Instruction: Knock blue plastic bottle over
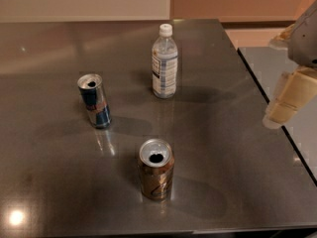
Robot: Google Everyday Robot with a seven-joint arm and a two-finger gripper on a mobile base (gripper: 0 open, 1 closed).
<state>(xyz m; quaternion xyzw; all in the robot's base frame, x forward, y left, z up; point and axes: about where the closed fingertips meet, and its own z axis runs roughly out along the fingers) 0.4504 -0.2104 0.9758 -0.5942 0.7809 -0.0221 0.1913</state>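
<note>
Dark glossy surface [223,152] carries the upright blue plastic bottle with white cap [164,66], well apart from the cream gripper [280,108] at right; open or closed, I cannot tell.

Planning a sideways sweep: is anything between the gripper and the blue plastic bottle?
No. The camera view shows only bare tabletop between the gripper at the right edge and the blue plastic bottle; the blue-silver can and brown-gold can stand off that line.
</note>
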